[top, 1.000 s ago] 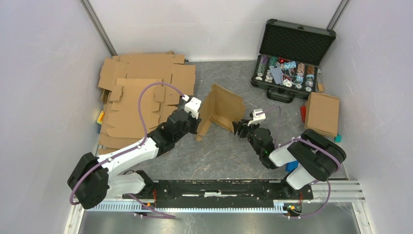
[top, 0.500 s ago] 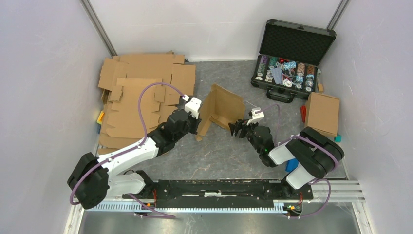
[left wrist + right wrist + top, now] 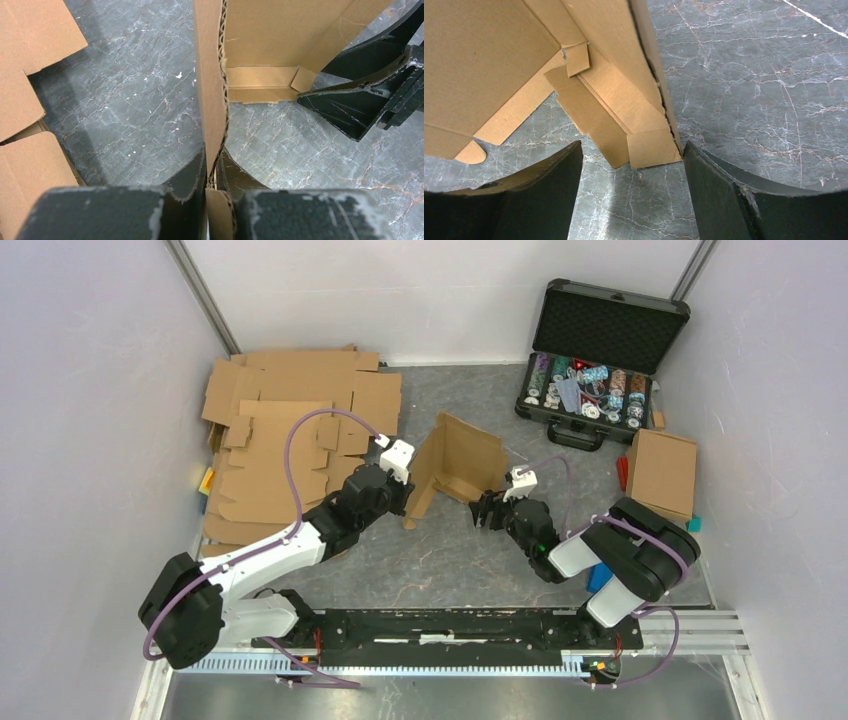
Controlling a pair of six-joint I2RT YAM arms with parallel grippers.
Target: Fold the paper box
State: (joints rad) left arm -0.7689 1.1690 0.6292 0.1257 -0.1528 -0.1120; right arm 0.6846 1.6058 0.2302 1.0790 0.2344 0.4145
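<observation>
The paper box (image 3: 455, 460) is a half-folded sheet of brown corrugated cardboard standing on edge mid-table. My left gripper (image 3: 403, 496) is shut on the box's left wall (image 3: 210, 85), whose edge runs straight up between the jaws (image 3: 214, 165). My right gripper (image 3: 482, 510) stands open at the box's near right corner. In the right wrist view the corner flap (image 3: 651, 147) lies just ahead of the gap (image 3: 631, 167) between the two fingers, and the right finger (image 3: 709, 185) is close to the upright wall's edge.
A stack of flat cardboard blanks (image 3: 290, 430) lies at the back left. An open black case of poker chips (image 3: 595, 365) sits at the back right, with a closed cardboard box (image 3: 662, 472) in front of it. Small coloured blocks lie by the right edge (image 3: 694, 524).
My right gripper has opened wider and moved down at the box's near right corner. The left gripper and the box have stayed put.
</observation>
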